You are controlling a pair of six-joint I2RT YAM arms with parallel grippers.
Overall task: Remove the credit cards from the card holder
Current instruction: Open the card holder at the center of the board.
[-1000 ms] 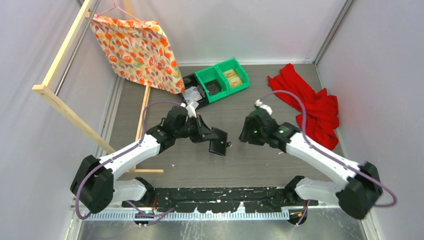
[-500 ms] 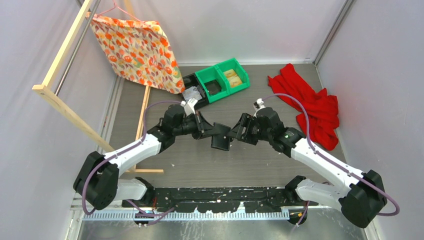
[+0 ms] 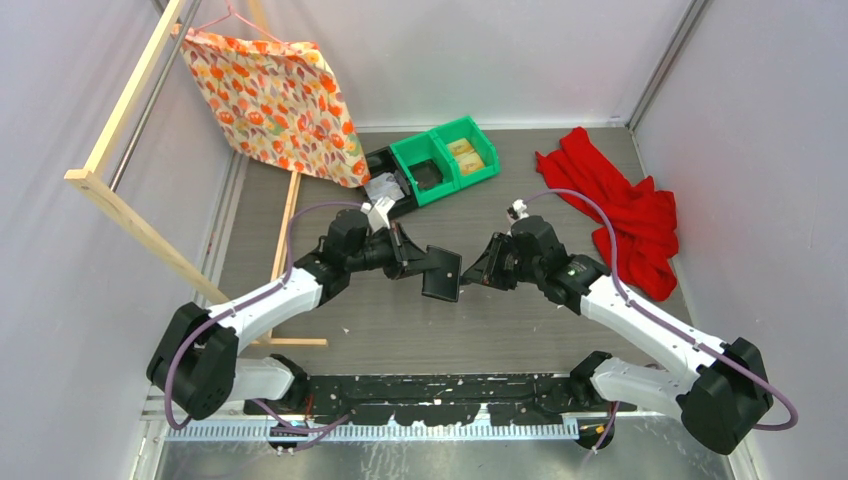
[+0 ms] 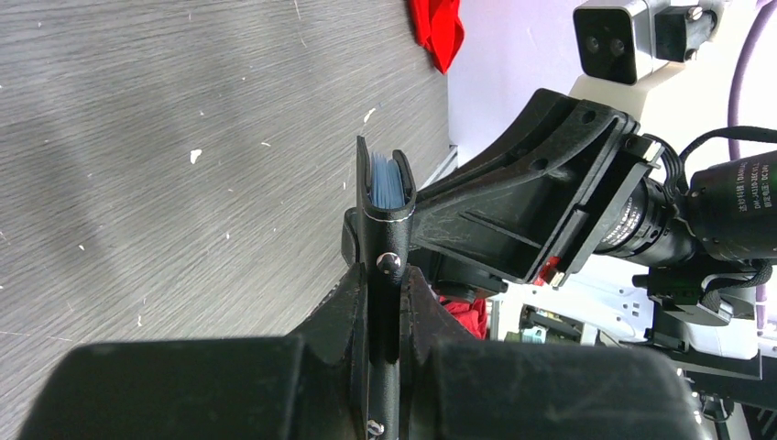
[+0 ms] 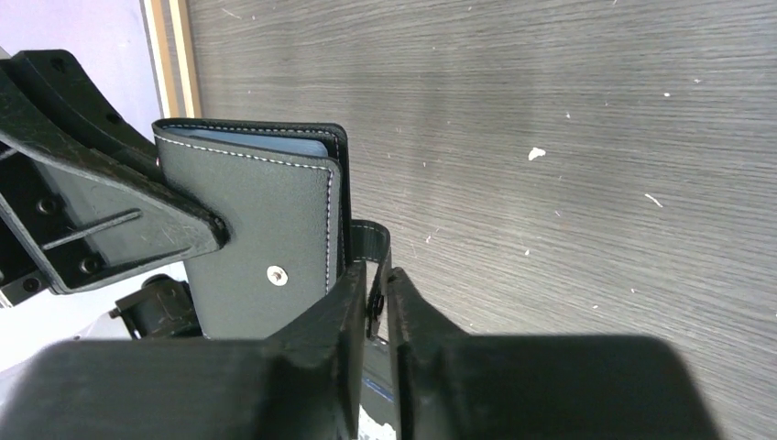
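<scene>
Black leather-like card holder [image 3: 441,273] sits folded shut at the centre of your overhead view, held above the grey wood-grain table [image 3: 400,330]. Pale blue-grey edges of the credit cards [image 4: 387,181] show inside its open end. Your left gripper [image 3: 408,260] is at its left side and clamps it, one finger pressed flat on each cover. Your right gripper [image 3: 480,272], at its right side, has its fingers pinched nearly together on the short snap tab [image 5: 368,240]. Green bins [image 3: 447,158] sit toward the top of the frame, and a red cloth [image 3: 620,215] lies at upper right.
</scene>
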